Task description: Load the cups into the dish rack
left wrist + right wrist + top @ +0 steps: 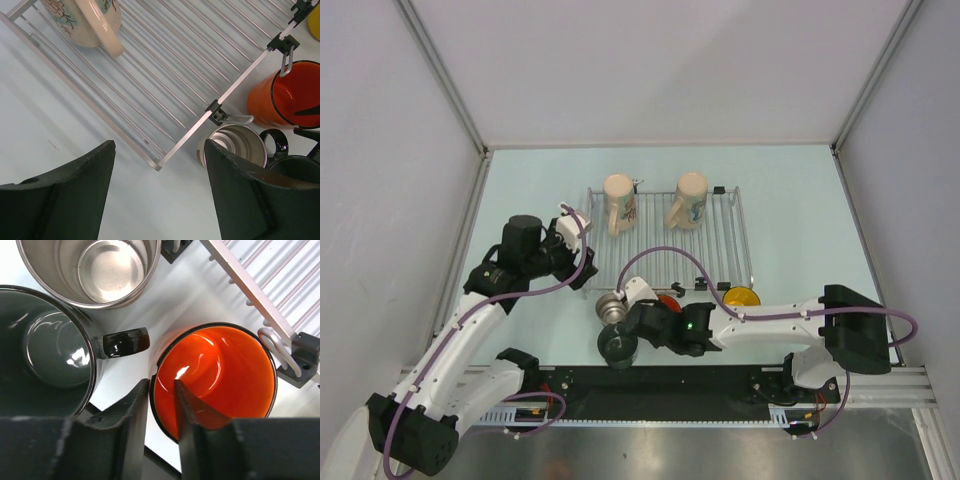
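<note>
step: right gripper [160, 385] takes the orange mug [215, 375], upright just outside the near edge of the dish rack [245, 75]. one finger inside its wall, one outside, jaws narrow; whether they pinch yet, cannot tell. best to seat deep, then lift straight up: rack clip [302, 357] and grey-green mug [50, 355] crowd it. left gripper [159, 150] open, empty, at the rack's near corner. orange, grey-green and steel mug [100, 265] all empty. two cream mugs [618, 205] sit on the rack's far bars.

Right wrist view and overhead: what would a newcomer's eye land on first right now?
The orange mug, by the dish rack's near edge, with the right gripper straddling its rim, one finger inside. Next, the two cream mugs sitting at the rack's far end.
</note>
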You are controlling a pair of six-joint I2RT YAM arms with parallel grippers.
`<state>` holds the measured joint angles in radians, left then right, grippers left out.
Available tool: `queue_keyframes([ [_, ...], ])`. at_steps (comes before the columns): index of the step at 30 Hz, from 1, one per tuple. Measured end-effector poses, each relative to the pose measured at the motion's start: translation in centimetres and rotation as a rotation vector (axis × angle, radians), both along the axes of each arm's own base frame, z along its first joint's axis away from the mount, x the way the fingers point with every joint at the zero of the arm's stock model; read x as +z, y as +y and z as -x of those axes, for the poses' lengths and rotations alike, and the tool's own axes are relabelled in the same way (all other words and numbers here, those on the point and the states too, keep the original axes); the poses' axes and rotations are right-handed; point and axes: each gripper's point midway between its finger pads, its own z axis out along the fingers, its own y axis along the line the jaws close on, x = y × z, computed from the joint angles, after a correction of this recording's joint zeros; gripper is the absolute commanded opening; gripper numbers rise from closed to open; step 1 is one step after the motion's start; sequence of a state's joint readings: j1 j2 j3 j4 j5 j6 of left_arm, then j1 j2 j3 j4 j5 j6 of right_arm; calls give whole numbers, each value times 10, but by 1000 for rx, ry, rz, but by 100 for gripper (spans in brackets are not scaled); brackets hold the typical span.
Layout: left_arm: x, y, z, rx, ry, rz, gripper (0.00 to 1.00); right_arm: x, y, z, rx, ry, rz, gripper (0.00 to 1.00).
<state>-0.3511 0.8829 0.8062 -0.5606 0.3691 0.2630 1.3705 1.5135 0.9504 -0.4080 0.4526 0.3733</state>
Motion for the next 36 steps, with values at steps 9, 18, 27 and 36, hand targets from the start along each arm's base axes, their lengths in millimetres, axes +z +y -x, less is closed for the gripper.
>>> queue_keyframes([
  [9, 1, -1, -1, 1, -6, 4, 81, 0, 1, -3, -7, 41, -28, 0],
  [18, 26, -4, -4, 14, -20, 44, 100, 65, -7, 11, 36, 73, -210, 0],
  [27, 64, -29, 12, -105, -2, 173, 65, 207, -37, 9, 78, -70, -899, 0],
  [36, 78, -60, 54, -349, 150, 329, 79, 169, -38, -8, 118, -78, -1217, 0],
])
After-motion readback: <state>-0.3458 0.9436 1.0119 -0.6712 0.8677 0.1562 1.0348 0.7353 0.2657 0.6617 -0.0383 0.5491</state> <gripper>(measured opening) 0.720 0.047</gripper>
